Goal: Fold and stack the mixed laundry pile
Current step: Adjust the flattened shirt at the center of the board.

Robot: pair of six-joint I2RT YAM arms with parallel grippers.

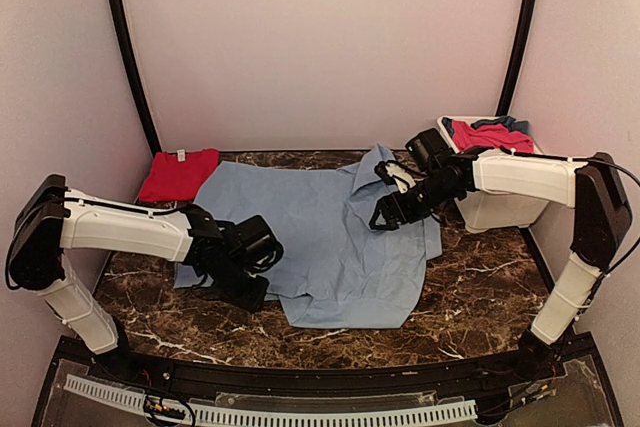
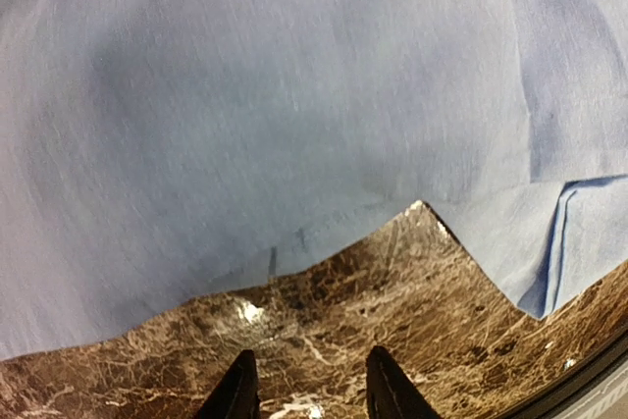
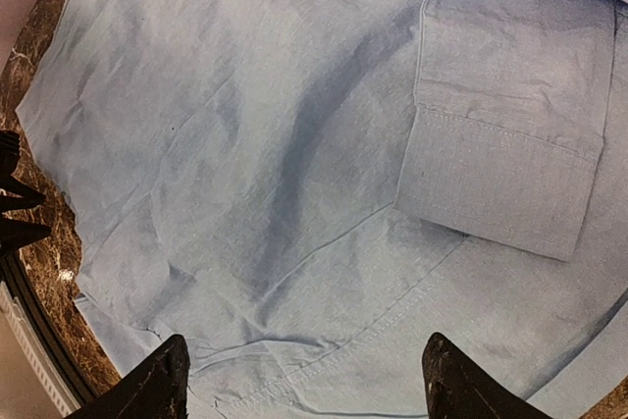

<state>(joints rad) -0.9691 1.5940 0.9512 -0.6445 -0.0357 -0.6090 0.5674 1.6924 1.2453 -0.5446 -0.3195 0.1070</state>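
Observation:
A large light-blue shirt (image 1: 320,237) lies spread flat on the marble table (image 1: 480,297). A folded red garment (image 1: 178,175) lies at the back left, touching the shirt's corner. Red and darker blue pieces (image 1: 490,134) sit in the white tub (image 1: 495,202). My left gripper (image 1: 232,292) is low at the shirt's near-left edge. It is open and empty (image 2: 312,394) over bare marble (image 2: 392,291), just short of the shirt's hem (image 2: 294,95). My right gripper (image 1: 385,217) hovers over the shirt's right side. It is wide open and empty (image 3: 304,385) above the cloth (image 3: 245,144), near a folded-in sleeve cuff (image 3: 500,174).
The white tub stands at the back right corner against the wall. Pale walls and black poles close in the back and sides. A black rail runs along the table's near edge (image 1: 300,377). In the right wrist view the table edge (image 3: 39,272) shows at left.

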